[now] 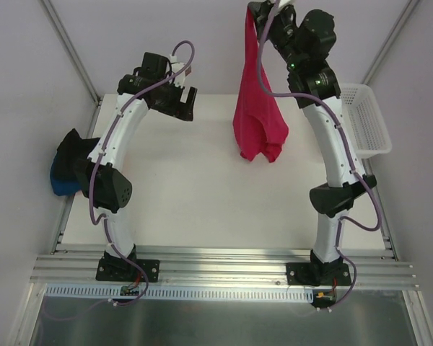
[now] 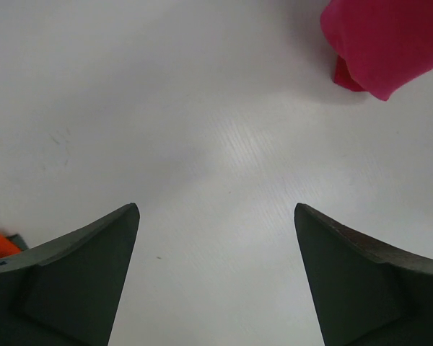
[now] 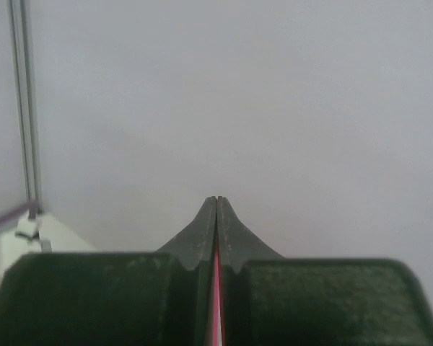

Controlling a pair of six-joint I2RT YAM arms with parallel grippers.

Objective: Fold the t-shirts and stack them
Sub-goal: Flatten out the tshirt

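The crimson-pink t-shirt (image 1: 257, 119) hangs in the air from my right gripper (image 1: 254, 16), which is raised high at the back and shut on its top edge. A thin pink strip of it (image 3: 217, 303) shows between the closed fingers in the right wrist view. Its lower end (image 2: 390, 43) hangs just above the table in the left wrist view. My left gripper (image 1: 186, 102) is open and empty above the white table (image 1: 202, 187), left of the hanging shirt. A black shirt (image 1: 76, 155) and a blue one (image 1: 59, 182) lie heaped at the table's left edge. An orange scrap (image 2: 0, 246) shows at the left.
A white plastic mesh basket (image 1: 368, 119) stands at the table's right edge, beside the right arm. Grey enclosure walls and metal frame posts (image 1: 68, 47) surround the table. An aluminium rail (image 1: 216, 263) runs along the near edge.
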